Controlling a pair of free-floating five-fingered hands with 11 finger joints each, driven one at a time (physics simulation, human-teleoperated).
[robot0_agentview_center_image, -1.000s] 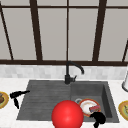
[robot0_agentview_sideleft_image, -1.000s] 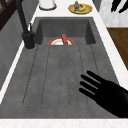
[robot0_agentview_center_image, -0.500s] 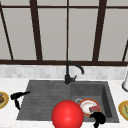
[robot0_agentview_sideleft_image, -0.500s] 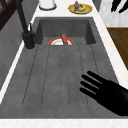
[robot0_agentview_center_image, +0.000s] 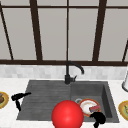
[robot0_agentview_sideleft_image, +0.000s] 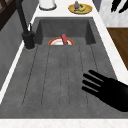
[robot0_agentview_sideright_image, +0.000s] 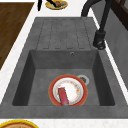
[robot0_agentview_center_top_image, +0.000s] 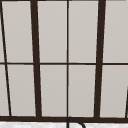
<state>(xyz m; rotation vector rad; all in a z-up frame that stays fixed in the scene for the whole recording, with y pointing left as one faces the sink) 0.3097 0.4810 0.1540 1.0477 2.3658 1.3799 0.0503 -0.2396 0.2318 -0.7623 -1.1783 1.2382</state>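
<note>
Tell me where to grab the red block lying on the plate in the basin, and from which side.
Grip the red block across its two long sides, coming straight down from above. It lies flat on the plate, low in the sink basin, whose walls likely block a sideways approach. Its narrow width suits a pinch. The right hand is nearest; the left hand hangs over the drainboard's left edge.

two hands (robot0_agentview_center_image: 18, 97) (robot0_agentview_center_image: 98, 117), one red ball (robot0_agentview_center_image: 67, 115), three plates (robot0_agentview_center_image: 87, 106) (robot0_agentview_center_image: 2, 99) (robot0_agentview_center_image: 124, 109), one faucet (robot0_agentview_center_image: 68, 72).

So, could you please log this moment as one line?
left hand: open over drainboard | right hand: by plate, red block on it
</note>
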